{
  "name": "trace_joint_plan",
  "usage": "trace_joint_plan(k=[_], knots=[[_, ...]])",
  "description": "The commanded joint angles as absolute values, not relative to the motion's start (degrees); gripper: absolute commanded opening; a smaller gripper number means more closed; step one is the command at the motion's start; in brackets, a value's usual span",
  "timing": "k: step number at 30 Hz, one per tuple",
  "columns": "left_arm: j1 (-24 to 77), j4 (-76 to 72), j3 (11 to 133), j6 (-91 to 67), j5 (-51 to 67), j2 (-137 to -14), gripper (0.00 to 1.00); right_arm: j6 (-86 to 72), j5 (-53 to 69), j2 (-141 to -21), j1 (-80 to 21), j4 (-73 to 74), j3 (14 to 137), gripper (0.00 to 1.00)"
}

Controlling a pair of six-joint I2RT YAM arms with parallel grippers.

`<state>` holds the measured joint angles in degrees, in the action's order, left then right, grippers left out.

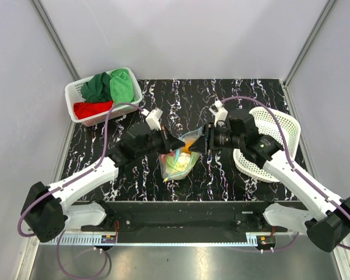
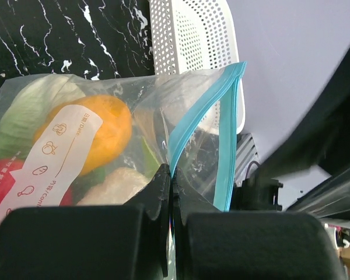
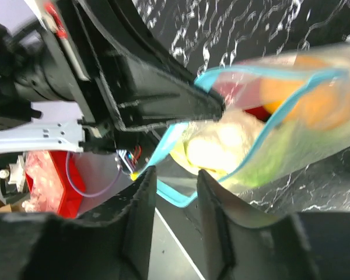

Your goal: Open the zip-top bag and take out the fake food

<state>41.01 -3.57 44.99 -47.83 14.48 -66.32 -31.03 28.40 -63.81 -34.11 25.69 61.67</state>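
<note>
Clear, crinkly zip-top bag [image 1: 179, 158] of plastic fake food [image 2: 102, 131]: left hand [image 2: 171, 176] clamps one teal-zip lip; right hand [image 3: 178, 181], slightly open, is near the opposite lip, presumably to spread the mouth.

Clear, teal-edged zip-top bag [image 1: 179, 161]; black table [image 1: 268, 96] veined white.

White label [image 2: 53, 166] on the zip-top bag [image 2: 201, 131], orange print, "Date:" readable, "Cont" cut off, small icons

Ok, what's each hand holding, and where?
Left hand is shut on the zip-top bag, pinching one lip at its teal zip strip. Right hand is open, the other lip beyond its fingers.
</note>
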Motion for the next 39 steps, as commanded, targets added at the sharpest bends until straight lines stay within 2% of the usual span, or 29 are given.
trace_joint_plan(k=[1,4,5,6,12,15,18,20,21,22,25,26,28,29,32,33,37,39], knots=[[41.9,-8.9,46.5,-49.3,10.6,-67.4,0.0,-33.5,28.5,-62.9,-35.6,18.4,57.2,0.38],[42.1,-9.0,45.9,-49.2,9.4,-66.6,0.0,-34.0,29.0,-66.4,-35.6,16.5,55.4,0.32],[42.2,-8.8,45.9,-49.1,8.7,-66.0,0.0,-34.3,29.1,-67.3,-35.7,16.8,55.2,0.24],[42.2,-8.6,45.9,-49.0,8.5,-65.7,0.0,-34.5,28.6,-68.4,-35.7,17.2,54.9,0.23],[42.5,-6.2,46.0,-47.4,5.5,-62.6,0.0,-33.8,11.4,-63.6,-35.7,32.4,54.4,0.2],[42.8,-6.5,45.4,-47.4,4.4,-61.4,0.0,-33.2,13.0,-62.6,-35.8,34.5,54.9,0.21],[43.0,-7.8,45.2,-47.5,5.4,-62.0,0.0,-32.5,22.2,-63.9,-36.1,28.1,54.1,0.36],[43.2,-8.4,45.3,-48.0,6.1,-63.0,0.0,-32.1,25.0,-65.6,-36.4,25.2,55.1,0.4],[43.4,-8.6,45.4,-48.1,6.2,-63.3,0.0,-31.8,25.4,-67.3,-37.6,25.3,56.1,0.43],[43.7,-8.7,45.4,-48.2,6.2,-63.5,0.0,-31.4,25.3,-68.1,-38.3,25.6,57.6,0.5],[44.0,-9.1,45.4,-48.3,6.2,-64.0,0.0,-29.9,23.9,-70.4,-40.9,26.4,58.4,0.58],[44.0,-9.2,45.4,-48.3,6.2,-64.0,0.0,-29.2,23.2,-70.7,-41.3,26.5,58.0,0.66],[44.1,-9.4,45.6,-48.2,6.2,-64.2,0.0,-28.0,23.0,-71.2,-43.0,26.2,57.0,0.72],[44.1,-9.3,45.7,-48.2,6.2,-64.2,0.0,-27.1,22.5,-71.2,-43.5,25.7,56.4,0.82],[44.1,-9.5,45.6,-48.3,6.1,-64.2,0.0,-24.5,20.7,-71.2,-45.7,23.6,54.0,0.97],[44.1,-9.6,45.7,-48.4,6.1,-64.2,0.0,-23.7,18.2,-71.6,-46.2,23.6,53.4,1.0],[44.1,-9.8,45.6,-48.5,6.0,-63.9,0.0,-21.8,10.8,-74.1,-47.8,20.2,49.8,1.0],[44.2,-9.9,45.2,-48.8,5.5,-63.8,0.0,-23.1,1.4,-76.4,-49.0,20.0,49.9,0.97]])
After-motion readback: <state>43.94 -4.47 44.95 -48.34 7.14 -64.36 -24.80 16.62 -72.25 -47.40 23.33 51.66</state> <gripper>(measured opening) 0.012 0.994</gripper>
